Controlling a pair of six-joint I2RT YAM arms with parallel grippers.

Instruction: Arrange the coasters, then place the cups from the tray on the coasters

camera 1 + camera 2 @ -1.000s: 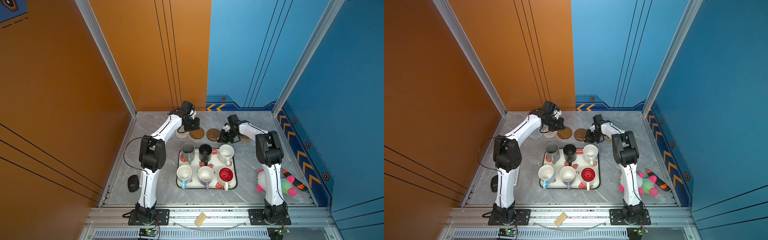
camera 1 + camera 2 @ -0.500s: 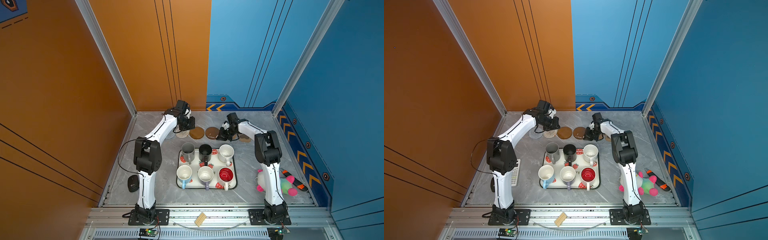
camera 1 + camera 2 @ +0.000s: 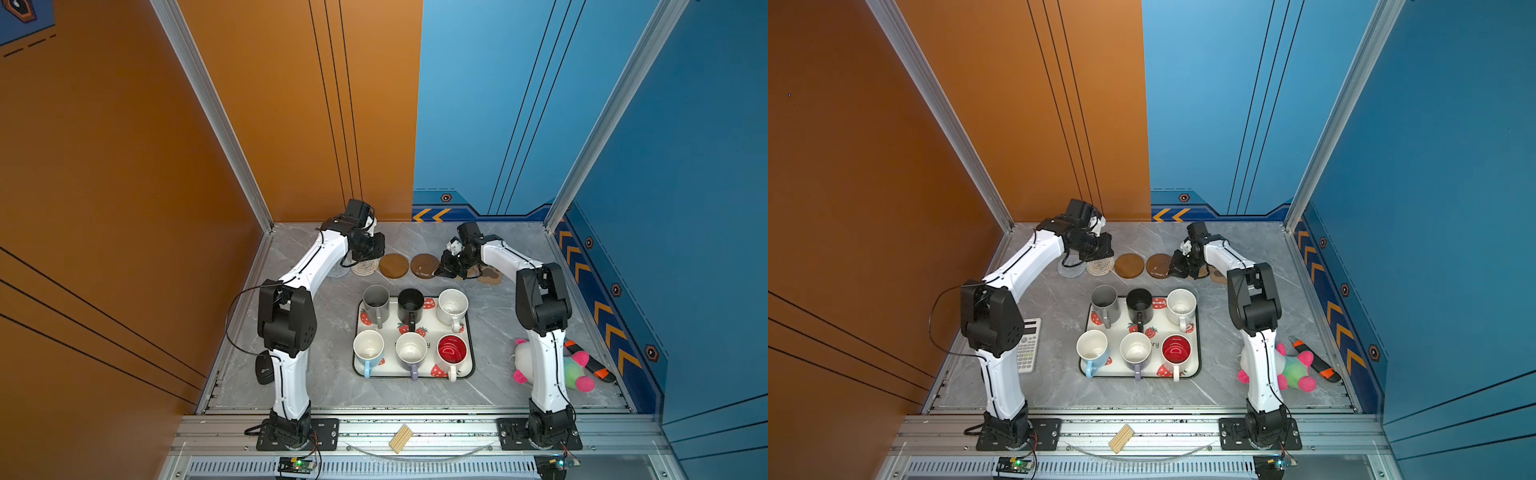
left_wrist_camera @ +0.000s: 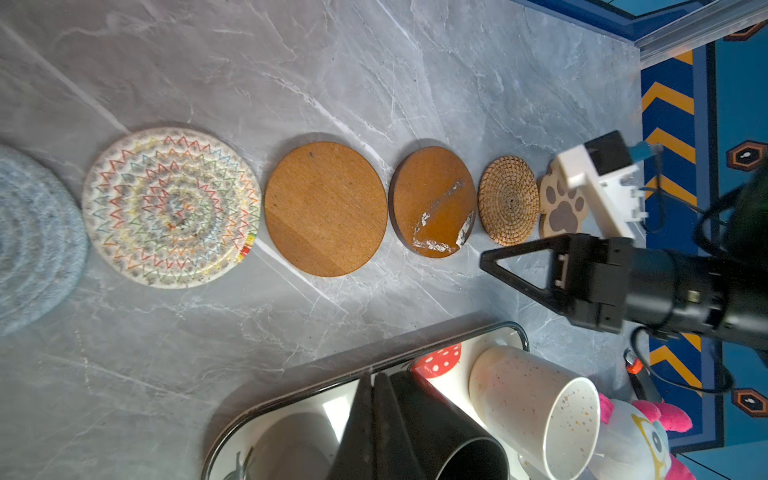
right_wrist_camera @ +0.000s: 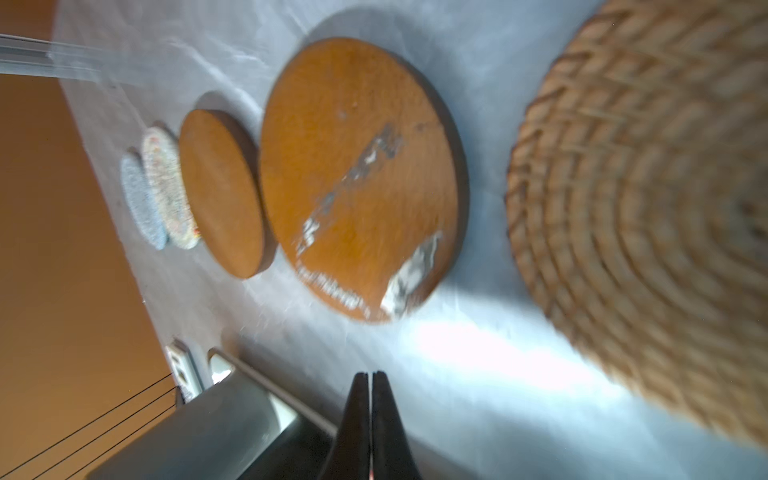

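Six coasters lie in a row at the back of the table: grey woven (image 4: pixel 33 241), cream woven (image 4: pixel 171 208), a plain wooden disc (image 4: pixel 326 208), a scratched wooden disc (image 4: pixel 432 201), tan rattan (image 4: pixel 508 199) and the paw-print (image 4: pixel 561 212). My left gripper (image 3: pixel 371 254) hangs shut and empty above the cream coaster (image 3: pixel 365 266). The right gripper (image 3: pixel 438 273) is also shut and empty, low at the table between the scratched disc (image 3: pixel 424 265) and the rattan coaster (image 5: pixel 648 216). Six cups stand on the tray (image 3: pixel 470 365): grey (image 3: pixel 376 302), black (image 3: pixel 410 303), speckled (image 3: pixel 453 305), blue (image 3: pixel 368 349), lilac (image 3: pixel 411 349) and red-inside (image 3: pixel 452 350).
A plush toy (image 3: pixel 575 365) and an orange-black tool (image 3: pixel 592 368) lie at the right beside the right arm. A calculator (image 3: pixel 1029 345) and a small black device (image 3: pixel 264 368) sit at the left by the left arm's base. A wooden piece (image 3: pixel 401 438) rests on the front rail.
My left gripper has drawn back to the left, from over the plain wooden disc to over the cream coaster. The right gripper has risen a little near the scratched disc. Both stayed shut.
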